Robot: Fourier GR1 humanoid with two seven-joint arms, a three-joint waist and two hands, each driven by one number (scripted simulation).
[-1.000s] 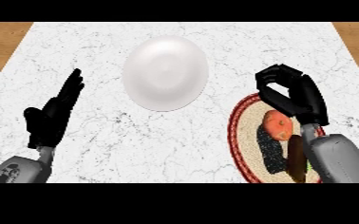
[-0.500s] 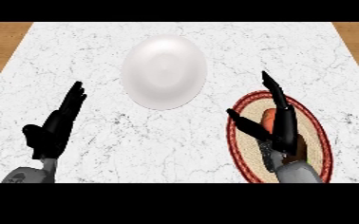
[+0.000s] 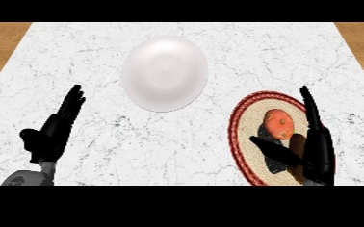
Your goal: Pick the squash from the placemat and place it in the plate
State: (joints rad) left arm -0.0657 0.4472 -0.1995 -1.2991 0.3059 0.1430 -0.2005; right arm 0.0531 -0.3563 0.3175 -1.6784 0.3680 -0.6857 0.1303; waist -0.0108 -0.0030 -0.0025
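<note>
While I look down through the head view, the squash (image 3: 279, 123) lies on the mat (image 3: 245, 125) at the right of the desk (image 3: 99, 57), where a round orange thing shows with a dark shadow patch just below it. My right hand (image 3: 313, 149) stands over the mat's near right part, its fingers (image 3: 308, 103) straight and spread from the thumb, which reaches left under the orange thing; the hand holds nothing, and I cannot tell whether it touches the squash. A long brown shape shows between the thumb and the fingers, too unclear for me to name. The plate (image 3: 165, 73), white and bare, sits near the middle of the desk, well apart from the mat and up to its left. My left hand (image 3: 51, 134) rests at the lower left edge, fingers (image 3: 71, 103) straight and pointing up, holding nothing, apart from the plate. Wood shows at the far corners beyond the white marble top.
</note>
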